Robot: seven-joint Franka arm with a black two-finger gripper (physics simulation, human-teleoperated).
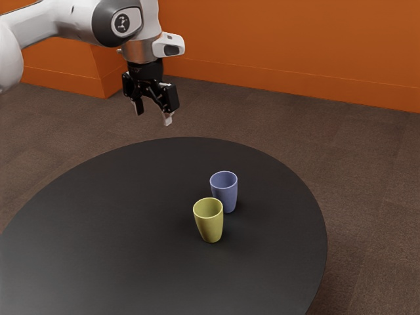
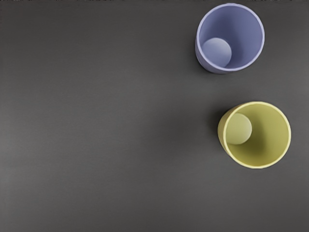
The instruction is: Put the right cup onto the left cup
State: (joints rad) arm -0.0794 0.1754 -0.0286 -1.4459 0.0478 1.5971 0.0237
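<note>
My gripper (image 1: 152, 118) hangs high above the far left part of the table in the exterior view, fingers wide apart with nothing between them. A blue cup (image 1: 224, 192) and a yellow cup (image 1: 209, 221) stand upright on the tabletop, mouths up, lower than the gripper and off toward the exterior view's right. The yellow one partly overlaps the blue one there. Seen from above in the wrist view, the blue cup (image 2: 231, 38) and the yellow cup (image 2: 260, 135) stand apart with a narrow gap, both hollow.
The round black table (image 1: 111, 223) carries both cups, which stand in from its curved edge. An orange wall (image 1: 295, 39) rises beyond the brown carpeted floor (image 1: 354, 157), behind the arm.
</note>
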